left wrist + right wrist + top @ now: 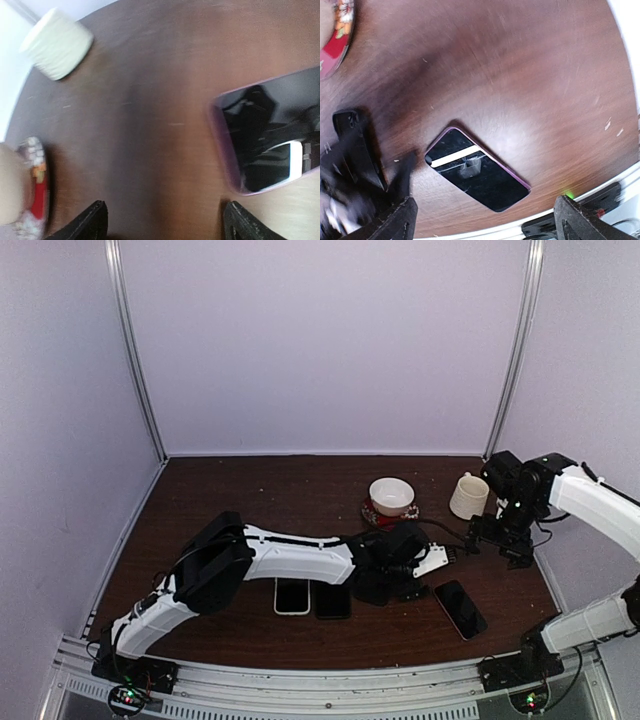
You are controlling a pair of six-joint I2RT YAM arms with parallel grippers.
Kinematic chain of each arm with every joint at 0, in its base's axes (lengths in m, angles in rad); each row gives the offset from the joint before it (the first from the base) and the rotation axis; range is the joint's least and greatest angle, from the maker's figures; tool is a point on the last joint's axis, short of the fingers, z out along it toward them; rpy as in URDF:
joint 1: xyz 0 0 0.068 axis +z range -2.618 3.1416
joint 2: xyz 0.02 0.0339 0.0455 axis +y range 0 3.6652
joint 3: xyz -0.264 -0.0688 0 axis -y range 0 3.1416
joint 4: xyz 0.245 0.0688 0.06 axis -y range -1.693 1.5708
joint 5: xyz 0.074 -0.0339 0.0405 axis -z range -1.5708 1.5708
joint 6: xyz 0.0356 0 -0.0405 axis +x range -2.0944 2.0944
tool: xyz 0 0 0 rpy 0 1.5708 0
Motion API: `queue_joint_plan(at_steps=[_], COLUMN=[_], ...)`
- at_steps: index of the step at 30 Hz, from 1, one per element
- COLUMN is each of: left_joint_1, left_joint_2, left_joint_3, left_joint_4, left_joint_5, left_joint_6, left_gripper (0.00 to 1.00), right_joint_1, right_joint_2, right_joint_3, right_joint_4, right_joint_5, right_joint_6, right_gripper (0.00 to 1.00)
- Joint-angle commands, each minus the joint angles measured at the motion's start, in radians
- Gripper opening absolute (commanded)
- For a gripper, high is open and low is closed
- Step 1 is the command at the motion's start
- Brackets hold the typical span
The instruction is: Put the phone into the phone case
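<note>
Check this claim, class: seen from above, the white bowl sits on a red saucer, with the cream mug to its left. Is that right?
Not quite. The cream mug stands to the right of the white bowl, not its left; the top external view shows it. The bowl does sit on the red saucer.

The left arm [290, 558] reaches low, far to the right. The left pincer [440, 558] gapes wide, holding nothing. The right arm [590, 495] bends high. The right pincer [497, 538] points down, wide too.

High overview; wrist close-ups sharing phone [476, 170]
</note>
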Motion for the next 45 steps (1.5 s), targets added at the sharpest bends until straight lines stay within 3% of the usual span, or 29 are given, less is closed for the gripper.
queue_joint_plan(at_steps=[1,4,7,14,22,27,31,37,45], left_joint_1=[0.074,0.074,0.074,0.117,0.218,0.228,0.228,0.228,0.229], left_joint_2=[0.009,-0.154,-0.321,-0.513,-0.413,-0.336,-0.298,-0.276,-0.257], left_joint_3=[0.07,-0.053,-0.158,-0.285,-0.304,-0.261,-0.225,-0.206,-0.133], left_joint_4=[-0.07,-0.015,-0.03,-0.277,-0.409,-0.426,-0.452,-0.466,-0.492], left_joint_5=[-0.162,0.016,0.141,0.179,0.204,0.185,0.183,0.167,0.157], left_joint_6=[-0.033,-0.049,-0.083,-0.249,-0.364,-0.361,-0.353,-0.342,-0.368], left_gripper=[0.84,0.85,0.85,0.87,0.7,0.7,0.69,0.65,0.63], right_joint_1=[-0.039,-0.047,-0.045,0.003,0.067,0.106,0.147,0.159,0.16], right_joint_2=[0.066,0.098,0.143,0.107,0.255,0.34,0.408,0.43,0.44], right_joint_3=[0.142,0.168,0.144,-0.072,-0.112,-0.132,-0.118,-0.12,-0.09], right_joint_4=[-0.132,-0.129,-0.117,0.074,0.184,0.246,0.22,0.181,0.193], right_joint_5=[0.098,0.122,0.042,-0.109,-0.151,-0.191,-0.136,-0.065,-0.101], right_joint_6=[-0.259,-0.337,-0.392,-0.415,-0.476,-0.476,-0.471,-0.462,-0.474], right_gripper=[1.0,0.99,1.0,1.0,0.99,0.99,0.99,0.99,0.99])
